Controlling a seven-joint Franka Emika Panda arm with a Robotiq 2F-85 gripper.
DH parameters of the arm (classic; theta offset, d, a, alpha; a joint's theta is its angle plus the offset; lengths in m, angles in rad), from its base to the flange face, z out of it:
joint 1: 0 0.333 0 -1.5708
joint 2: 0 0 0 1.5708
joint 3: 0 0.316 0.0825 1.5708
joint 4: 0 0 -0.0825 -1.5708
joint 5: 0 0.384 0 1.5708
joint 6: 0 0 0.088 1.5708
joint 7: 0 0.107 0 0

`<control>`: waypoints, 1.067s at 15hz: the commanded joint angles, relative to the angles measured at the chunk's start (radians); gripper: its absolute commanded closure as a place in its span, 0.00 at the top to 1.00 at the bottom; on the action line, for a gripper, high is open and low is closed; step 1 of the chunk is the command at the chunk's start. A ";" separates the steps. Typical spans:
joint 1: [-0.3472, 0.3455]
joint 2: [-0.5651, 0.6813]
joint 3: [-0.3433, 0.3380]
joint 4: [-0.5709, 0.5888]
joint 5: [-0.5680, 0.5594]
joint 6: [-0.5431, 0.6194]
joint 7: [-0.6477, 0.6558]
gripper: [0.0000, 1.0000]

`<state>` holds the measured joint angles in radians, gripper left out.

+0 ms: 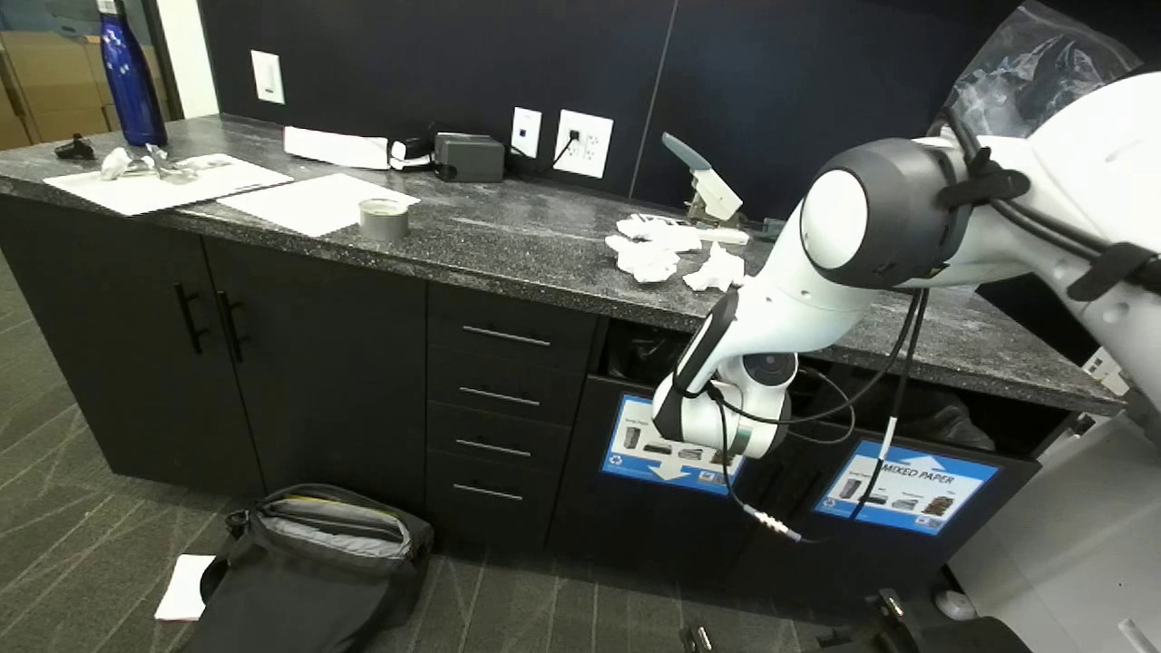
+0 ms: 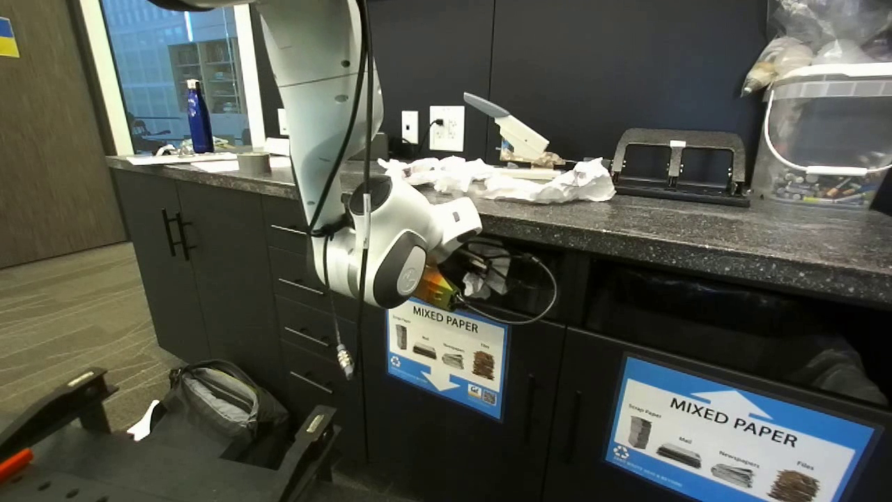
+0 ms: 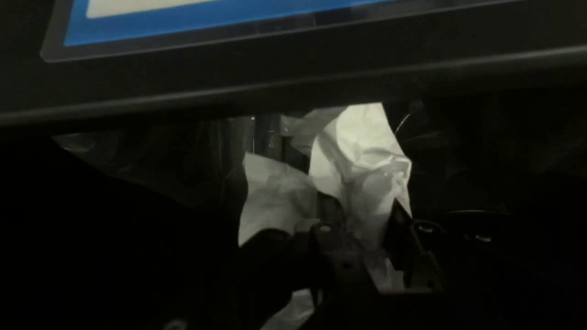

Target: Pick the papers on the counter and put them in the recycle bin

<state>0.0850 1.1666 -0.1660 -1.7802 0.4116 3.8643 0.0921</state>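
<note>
Several crumpled white paper scraps (image 1: 646,259) lie on the dark speckled counter (image 1: 508,238). They also show in an exterior view (image 2: 557,185), in front of the stapler. My gripper (image 2: 481,263) is below the counter edge, in the opening of the recycle bin (image 2: 446,359) with a MIXED PAPER sign. In the wrist view my gripper (image 3: 362,229) has its fingers around a white paper scrap (image 3: 367,160) and is opening. This scrap also shows in an exterior view (image 2: 481,284). The wrist view is dark, and the bin's inside is mostly hidden.
A stapler (image 2: 519,136), hole punch (image 2: 679,164) and clear bucket (image 2: 829,132) stand on the counter. A tape roll (image 1: 384,219), flat sheets (image 1: 313,201) and blue bottle (image 1: 131,82) are farther along. A second MIXED PAPER bin (image 2: 739,425) is beside. A bag (image 1: 317,571) lies on the floor.
</note>
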 commanded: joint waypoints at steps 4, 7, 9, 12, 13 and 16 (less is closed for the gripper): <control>0.003 0.031 -0.012 0.081 0.057 -0.032 -0.074 0.85; 0.000 0.005 -0.008 0.050 0.040 -0.069 -0.091 1.00; -0.014 -0.027 0.007 0.019 -0.008 -0.128 -0.095 1.00; -0.027 -0.057 0.028 -0.017 -0.072 -0.159 -0.085 1.00; -0.021 -0.061 0.024 -0.023 -0.078 -0.162 -0.086 1.00; 0.007 -0.080 -0.001 -0.045 -0.061 -0.205 -0.103 1.00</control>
<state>0.0796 1.1304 -0.1547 -1.7922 0.3574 3.7232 0.0161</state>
